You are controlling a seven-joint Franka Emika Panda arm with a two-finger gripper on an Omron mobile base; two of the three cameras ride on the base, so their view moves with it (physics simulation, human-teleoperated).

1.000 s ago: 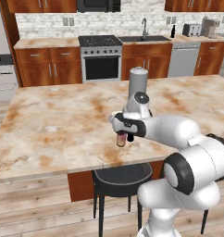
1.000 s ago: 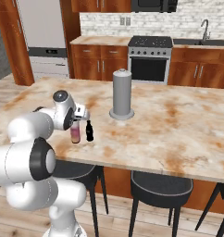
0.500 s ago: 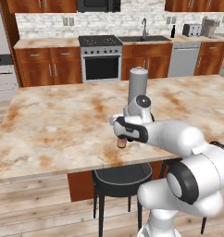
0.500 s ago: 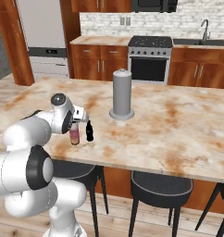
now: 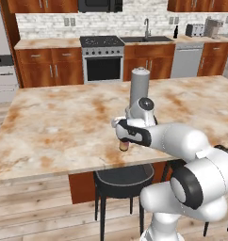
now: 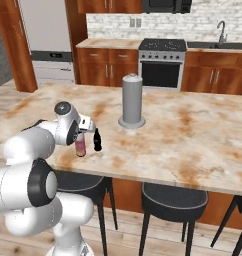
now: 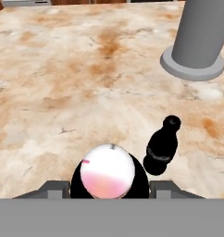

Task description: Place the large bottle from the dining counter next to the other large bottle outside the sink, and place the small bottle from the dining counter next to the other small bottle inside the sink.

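The large bottle (image 6: 81, 146), pink above and yellowish below, stands near the front edge of the dining counter (image 6: 193, 140). My gripper (image 6: 82, 137) comes at it from above and is shut on its upper part. In the hand view the large bottle (image 7: 108, 173) sits between my two fingertips. The small bottle (image 6: 97, 140), tiny and black, stands just beside it, apart from my fingers; it also shows as the small bottle (image 7: 162, 147) in the hand view. In the left base view my gripper (image 5: 126, 136) covers the large bottle (image 5: 124, 146) except for its bottom. The sink (image 5: 149, 38) lies in the far counter, with the other large bottle (image 5: 175, 32) to its right.
A tall grey cylinder (image 6: 132, 100) on a round foot stands on the dining counter just behind the bottles. Black stools (image 6: 173, 197) are tucked under the counter's front edge. A stove (image 5: 102, 56) and a toaster (image 5: 196, 29) line the far wall.
My arm's elbow has swung out and lower while the hand stays at the large bottle. Both bottles stand where they were.
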